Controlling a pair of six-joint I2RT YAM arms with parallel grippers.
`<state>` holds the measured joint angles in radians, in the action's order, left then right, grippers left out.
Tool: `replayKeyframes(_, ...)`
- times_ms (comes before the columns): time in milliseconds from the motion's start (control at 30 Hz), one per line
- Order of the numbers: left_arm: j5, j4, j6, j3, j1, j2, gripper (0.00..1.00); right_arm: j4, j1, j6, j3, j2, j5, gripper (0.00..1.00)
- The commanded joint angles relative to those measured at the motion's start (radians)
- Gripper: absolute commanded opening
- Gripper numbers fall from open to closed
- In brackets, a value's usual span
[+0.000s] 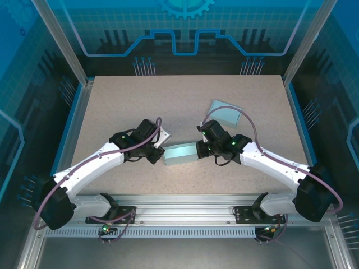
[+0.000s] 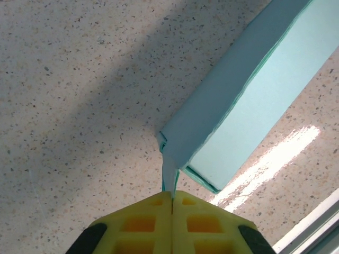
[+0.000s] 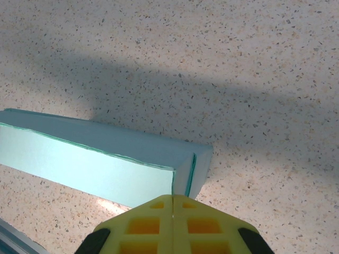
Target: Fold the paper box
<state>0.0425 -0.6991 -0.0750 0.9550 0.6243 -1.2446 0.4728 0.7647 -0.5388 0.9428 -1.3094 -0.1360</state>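
Note:
A pale teal paper box is held up lengthwise between the two arms above the table's near middle. My left gripper is shut on the box's left end. In the left wrist view a thin end flap runs down into the closed yellow fingers. My right gripper is shut on the box's right end. In the right wrist view the box stretches left and its end edge is pinched at the yellow fingertips.
A second flat teal paper piece lies on the speckled table behind the right arm. A metal rail runs along the near edge. Blue enclosure walls stand at the back, left and right.

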Motion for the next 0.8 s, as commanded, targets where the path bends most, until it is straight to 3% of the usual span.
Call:
replayKeyframes(0,-0.065,0.013,0.066,0.025,-0.008,-0.010,0.06,0.003,0.024,0.004,0.018,-0.005,-0.015,0.05)
replayKeyframes(200,-0.110,0.014,0.145,0.024,-0.008,-0.031,0.00,0.003,0.053,-0.003,0.021,-0.022,-0.037,0.05)
replayKeyframes(767,-0.172,0.010,0.308,0.030,-0.027,0.020,0.00,0.010,0.116,-0.002,0.040,-0.080,-0.091,0.04)
